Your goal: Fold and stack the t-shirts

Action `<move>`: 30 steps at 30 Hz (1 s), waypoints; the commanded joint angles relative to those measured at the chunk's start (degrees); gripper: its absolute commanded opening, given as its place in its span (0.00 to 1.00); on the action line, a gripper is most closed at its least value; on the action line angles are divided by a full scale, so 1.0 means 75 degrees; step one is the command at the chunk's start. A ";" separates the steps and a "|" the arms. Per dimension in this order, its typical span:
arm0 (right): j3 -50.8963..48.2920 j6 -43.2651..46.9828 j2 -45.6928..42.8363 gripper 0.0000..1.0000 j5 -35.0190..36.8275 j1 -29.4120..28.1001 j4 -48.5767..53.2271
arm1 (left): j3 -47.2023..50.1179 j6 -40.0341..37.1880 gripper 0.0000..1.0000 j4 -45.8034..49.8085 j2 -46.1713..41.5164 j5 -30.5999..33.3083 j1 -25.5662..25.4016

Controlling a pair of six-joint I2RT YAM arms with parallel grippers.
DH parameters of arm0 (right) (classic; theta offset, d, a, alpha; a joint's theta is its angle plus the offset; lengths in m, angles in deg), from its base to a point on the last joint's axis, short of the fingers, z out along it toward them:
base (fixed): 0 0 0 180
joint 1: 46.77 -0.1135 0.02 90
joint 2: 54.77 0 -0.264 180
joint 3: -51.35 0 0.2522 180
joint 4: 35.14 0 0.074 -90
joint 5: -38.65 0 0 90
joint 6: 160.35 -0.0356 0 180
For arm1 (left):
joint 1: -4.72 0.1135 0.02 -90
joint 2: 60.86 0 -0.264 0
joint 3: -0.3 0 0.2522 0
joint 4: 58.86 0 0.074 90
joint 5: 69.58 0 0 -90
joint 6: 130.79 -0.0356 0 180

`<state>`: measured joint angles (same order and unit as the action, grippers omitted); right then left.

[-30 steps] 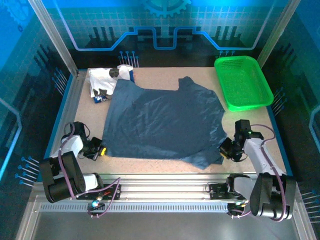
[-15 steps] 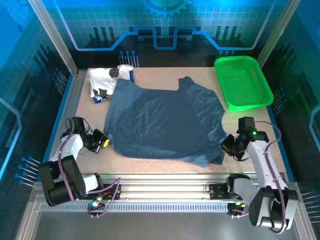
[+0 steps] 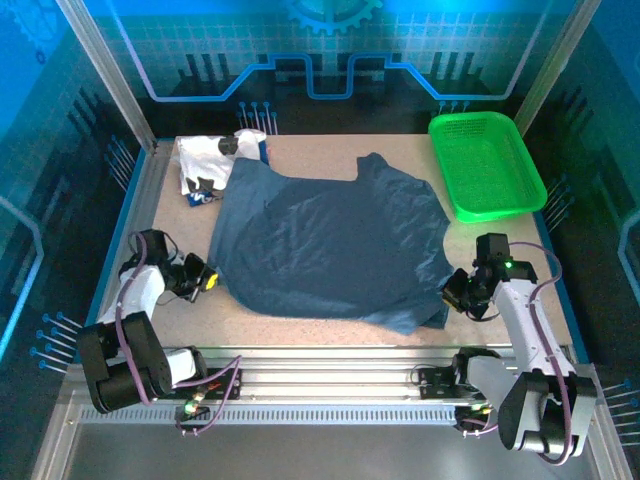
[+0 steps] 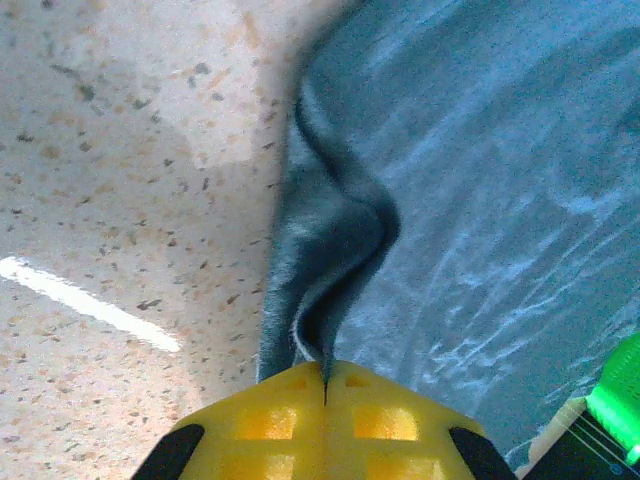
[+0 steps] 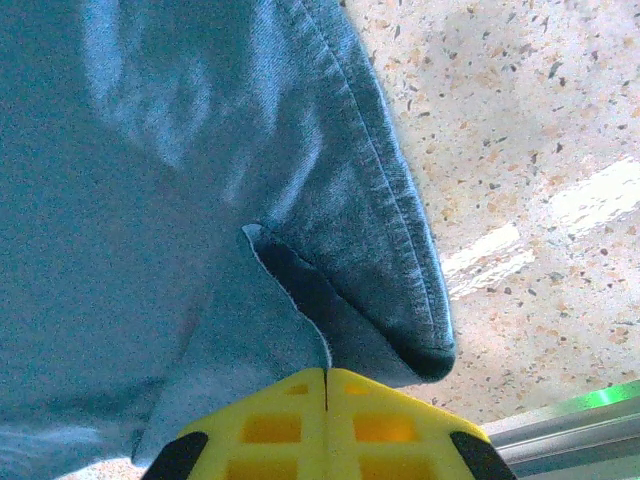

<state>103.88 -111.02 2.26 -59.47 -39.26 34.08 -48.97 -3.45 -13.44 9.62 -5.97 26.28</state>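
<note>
Our left pincer and right pincer pinch the blue shirt by its near corners; it spreads away between them.

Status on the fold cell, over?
Left hand shut on blue shirt, left edge. Right hand shut on its right hem. White shirt folded on a pile, far left. Basket far right, apart from cloth.

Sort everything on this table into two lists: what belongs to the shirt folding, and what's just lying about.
Belongs to the job:
dark blue t-shirt, spread out
white printed t-shirt, folded on a pile at the far left corner
left gripper and right gripper, each shut on the dark blue t-shirt's near edge

Just lying about:
green basket, far right corner
</note>
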 commanded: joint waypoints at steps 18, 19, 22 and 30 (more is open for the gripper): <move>0.2350 0.0704 0.2136 0.00 0.0297 -0.0065 -0.0384 | -0.1789 -0.0103 0.00 -0.0231 0.1275 -0.0407 -0.0082; 0.2447 0.0735 0.2240 0.00 0.0304 -0.0075 -0.0393 | -0.1821 -0.0116 0.00 -0.0247 0.1353 -0.0387 -0.0077; 0.2771 0.0831 0.2594 0.00 0.0389 -0.0101 -0.0440 | -0.1900 -0.0094 0.00 -0.0414 0.1579 -0.0367 -0.0080; 0.3492 0.1060 0.3589 0.00 0.0536 -0.0274 -0.0503 | -0.2493 -0.0088 0.00 -0.0670 0.2409 -0.0359 -0.0185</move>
<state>127.79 -104.57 27.16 -56.63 -40.48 30.41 -64.55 -3.45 -17.18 25.91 -7.68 25.56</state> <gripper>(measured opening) 0.064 0.053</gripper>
